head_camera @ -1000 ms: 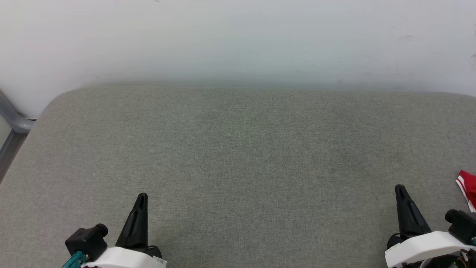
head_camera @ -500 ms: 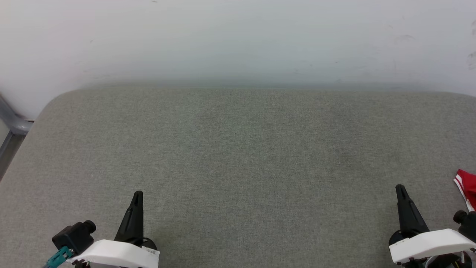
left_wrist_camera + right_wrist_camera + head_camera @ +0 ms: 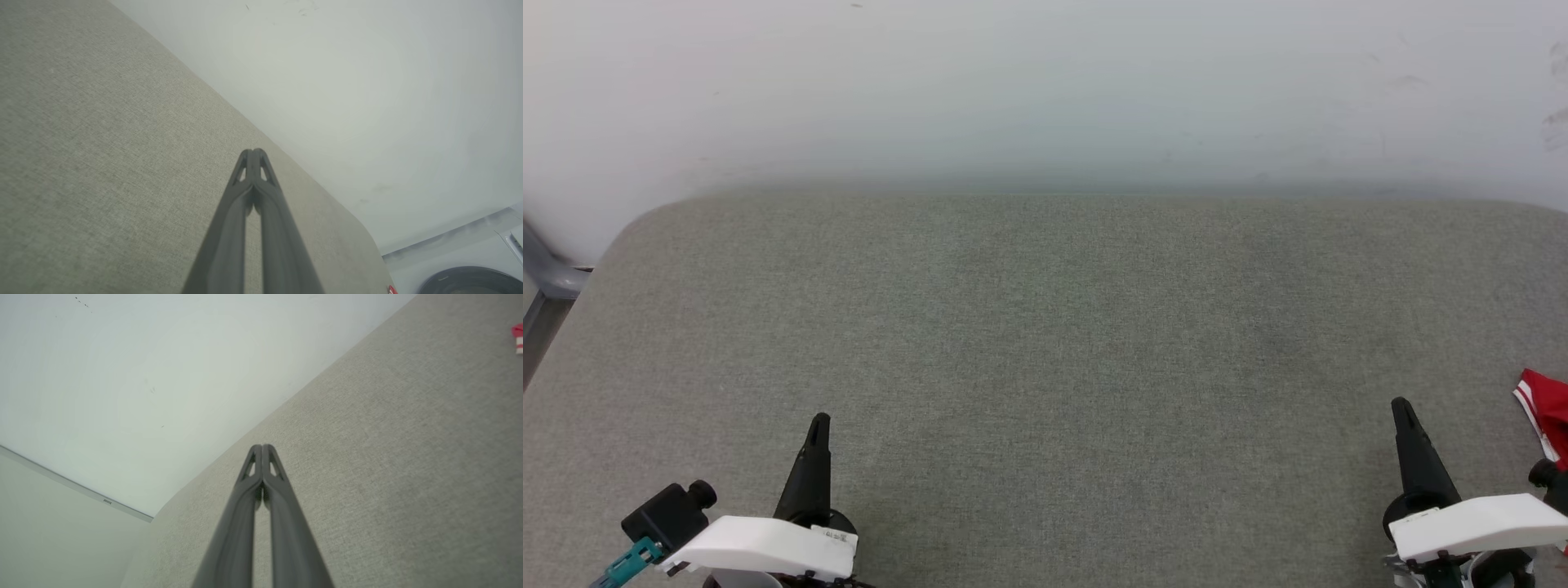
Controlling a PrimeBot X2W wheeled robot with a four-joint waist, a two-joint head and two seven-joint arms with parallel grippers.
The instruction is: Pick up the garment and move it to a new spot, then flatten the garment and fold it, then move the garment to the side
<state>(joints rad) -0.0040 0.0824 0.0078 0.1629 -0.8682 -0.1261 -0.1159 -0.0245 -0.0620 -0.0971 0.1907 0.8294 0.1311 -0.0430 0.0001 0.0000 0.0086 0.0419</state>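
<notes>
A small corner of the garment [image 3: 1543, 404], red with white striped trim, lies at the right edge of the grey fabric surface [image 3: 1045, 343]; most of it is out of view. The same red-and-white scrap [image 3: 518, 335] shows at the upper right of the right wrist view. My left gripper [image 3: 820, 420] is at the lower left, shut, tips together over bare fabric [image 3: 253, 152]. At the lower right my right gripper [image 3: 1399, 404] is also shut [image 3: 261, 447], holding nothing, a short way left of the garment corner.
A white wall [image 3: 1045, 90] rises behind the surface's far edge. A grey metal frame [image 3: 547, 286] stands past the rounded left corner. A dark round object [image 3: 470, 281] sits low beyond the surface's end in the left wrist view.
Both arms have moved slightly away from the bottom of the head view, the left one also shifting left. The picture has shifted a little, so the camera moved. Both grippers stay shut.
</notes>
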